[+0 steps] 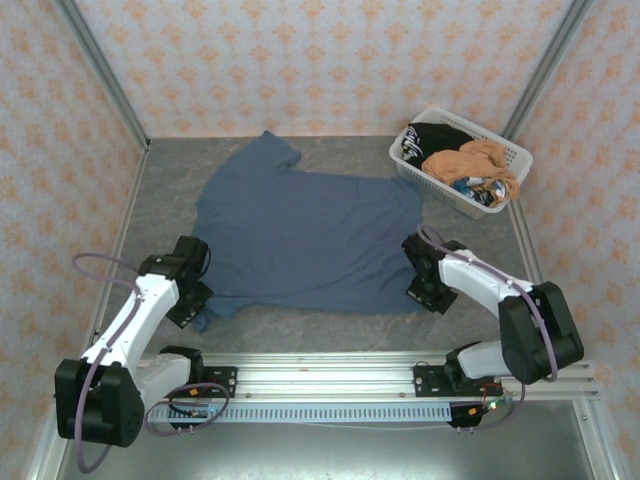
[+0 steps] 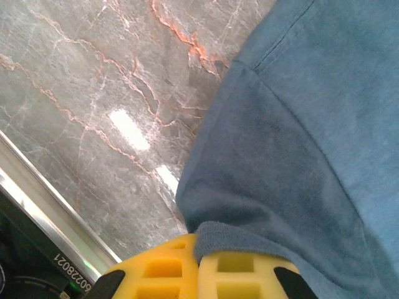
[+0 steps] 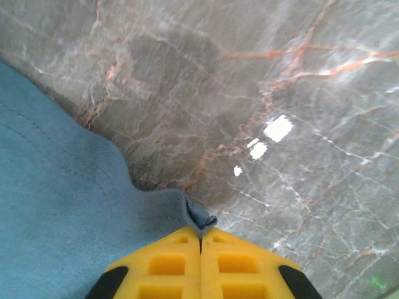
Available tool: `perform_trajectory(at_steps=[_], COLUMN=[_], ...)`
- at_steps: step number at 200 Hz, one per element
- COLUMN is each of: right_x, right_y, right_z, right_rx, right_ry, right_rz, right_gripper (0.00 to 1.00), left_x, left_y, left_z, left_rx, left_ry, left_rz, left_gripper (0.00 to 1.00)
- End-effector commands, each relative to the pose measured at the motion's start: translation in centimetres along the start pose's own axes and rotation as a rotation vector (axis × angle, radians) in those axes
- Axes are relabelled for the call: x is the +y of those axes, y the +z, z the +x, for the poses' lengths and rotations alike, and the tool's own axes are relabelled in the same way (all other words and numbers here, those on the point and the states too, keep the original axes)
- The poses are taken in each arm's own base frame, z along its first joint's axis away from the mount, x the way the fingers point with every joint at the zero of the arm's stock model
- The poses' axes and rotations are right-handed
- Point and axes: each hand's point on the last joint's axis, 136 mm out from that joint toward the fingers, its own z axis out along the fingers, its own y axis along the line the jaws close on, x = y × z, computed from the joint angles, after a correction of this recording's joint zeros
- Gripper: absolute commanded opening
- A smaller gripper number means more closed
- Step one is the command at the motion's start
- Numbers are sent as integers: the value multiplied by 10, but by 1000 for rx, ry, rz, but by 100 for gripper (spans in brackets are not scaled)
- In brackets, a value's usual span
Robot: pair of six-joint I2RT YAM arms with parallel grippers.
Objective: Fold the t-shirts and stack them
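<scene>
The slate-blue t-shirt lies spread flat on the middle of the grey marble table, its collar end toward the left and its hem toward the right; one sleeve sticks out at the far side. At the shirt's near-left corner the left gripper has its yellow jaws pressed together on the cloth. In the left wrist view the shirt bunches into a rolled edge that sits between and over the fingertips of that gripper. At the shirt's near-right corner the right gripper is down at table level. In the right wrist view the shirt narrows to a small folded tip that runs into the seam of the gripper, whose jaws are closed flush with that corner pinched at their ends. Beyond the shirt's far-right side, just apart from it, stands a white lattice basket holding a black t-shirt with white print and, crumpled beside it, an orange-tan t-shirt. On the near side of the shirt, past both grippers, an aluminium rail runs across the table's edge.
</scene>
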Motion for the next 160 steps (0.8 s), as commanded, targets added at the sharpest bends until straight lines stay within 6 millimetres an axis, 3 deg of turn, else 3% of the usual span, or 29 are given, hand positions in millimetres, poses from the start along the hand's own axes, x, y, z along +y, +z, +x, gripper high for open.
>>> perform_trajectory(at_steps=[1, 28, 42, 61, 79, 101, 130, 160], right_x=[-31, -34, -31, -17, 26, 76, 135, 180], right_y=[-12, -23, -28, -36, -45, -57, -52, -35], right_z=[-11, -15, -18, -25, -28, -33, -44, -58], right_rx=[-92, -128, -137, -149, -146, -155, -113, -89], right_ry=[28, 49, 51, 42, -19, -74, -112, -107], right_rz=[93, 70, 57, 3, -175, -333, -406, -410], right_gripper=[14, 31, 36, 38, 38, 38, 39, 40], left_x=[9, -13, -22, -27, -45, -89, -168, -255], left_y=[4, 12, 10, -7, -39, -60, -48, -24], left_z=[16, 49, 62, 57, 30, -2, -56, -121], left_rx=[46, 197, 249, 231, 115, 62, 72, 28], left_ry=[-9, 80, 145, 181, 162, 109, 113, 121], left_rz=[-14, 83, 118, 147, 219, 317, 309, 310], left_gripper=[0, 2, 16, 43, 59, 59, 52, 44])
